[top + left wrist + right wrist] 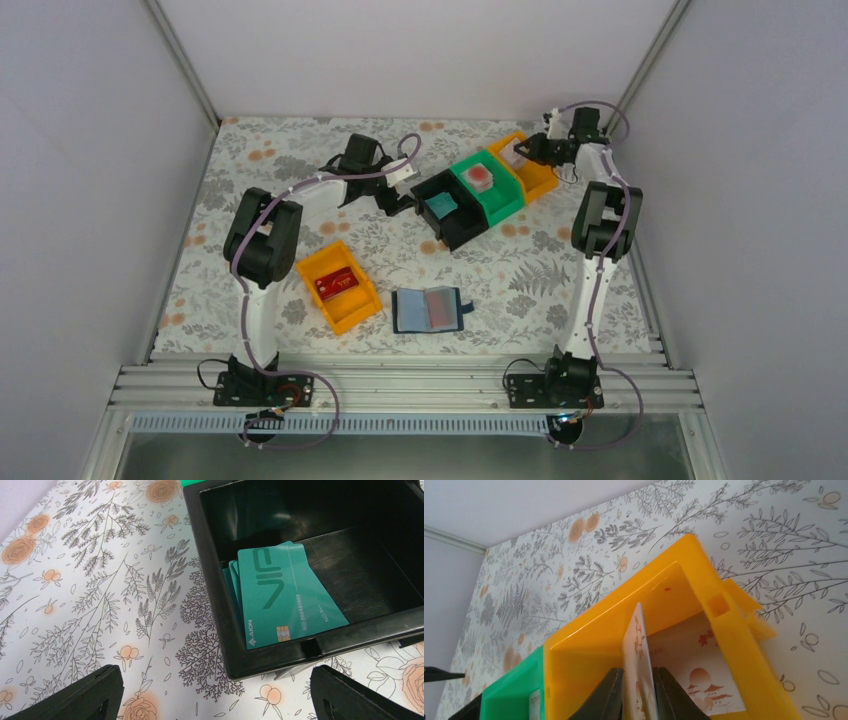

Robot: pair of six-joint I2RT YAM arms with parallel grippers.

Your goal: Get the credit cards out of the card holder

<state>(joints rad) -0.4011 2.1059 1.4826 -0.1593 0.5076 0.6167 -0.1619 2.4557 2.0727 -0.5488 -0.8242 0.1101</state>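
Right wrist: right gripper (636, 692) opens around a white card (636, 640) upright over the orange bin (589, 650), green bin (509, 700) alongside. Left gripper (217, 695) gapes beside the black bin (207, 580) holding teal cards (285, 600).

"VIP", "AION" on teal card (285, 600)

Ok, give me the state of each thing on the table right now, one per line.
card holder: open flat, reddish card in a sleeve
left gripper: open, empty, by black bin
right gripper: opening around white card, upright over far orange bin
black bin: holds teal cards
green bin: holds pinkish card
near orange bin: holds red card
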